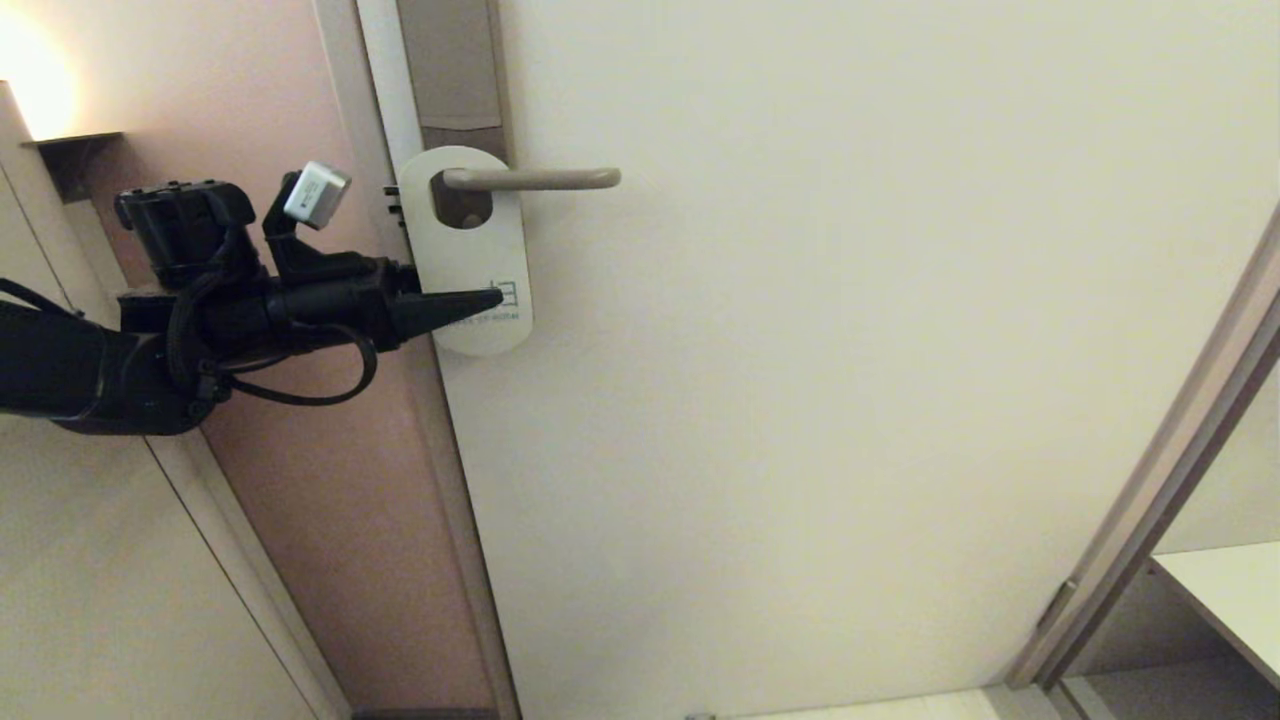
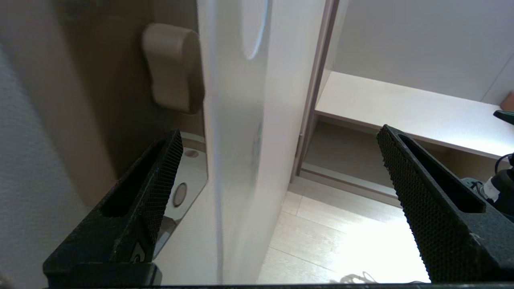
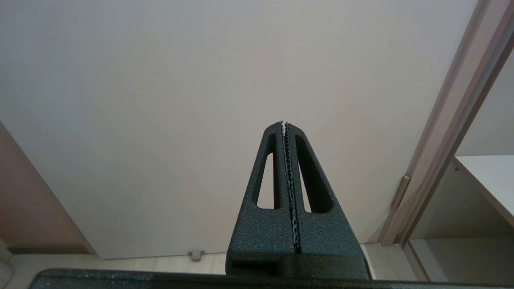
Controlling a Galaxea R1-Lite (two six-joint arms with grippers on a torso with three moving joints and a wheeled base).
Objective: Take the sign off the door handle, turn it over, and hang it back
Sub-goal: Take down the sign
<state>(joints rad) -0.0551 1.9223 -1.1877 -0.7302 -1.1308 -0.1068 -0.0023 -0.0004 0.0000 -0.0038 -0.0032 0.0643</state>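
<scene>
The sign (image 1: 468, 240) hangs on the door handle (image 1: 535, 179) with its white face outward and small dark print near its lower end. The handle's lever passes through the sign's hole, in front of the brown-grey backplate (image 1: 450, 70). My left gripper (image 1: 470, 300) reaches in from the left at the sign's lower part. In the left wrist view the left gripper (image 2: 280, 132) is open wide, and the sign (image 2: 235, 132) stands edge-on between the fingers, untouched, with the handle (image 2: 172, 68) beyond. My right gripper (image 3: 284, 123) is shut and empty, low down, facing the door.
The cream door (image 1: 850, 400) fills the middle. A pink wall (image 1: 330, 480) and a lit wall lamp (image 1: 40, 90) are on the left. A door frame (image 1: 1150, 500) and a white shelf (image 1: 1225, 590) are on the right. Pale floor tiles (image 2: 341, 241) lie below.
</scene>
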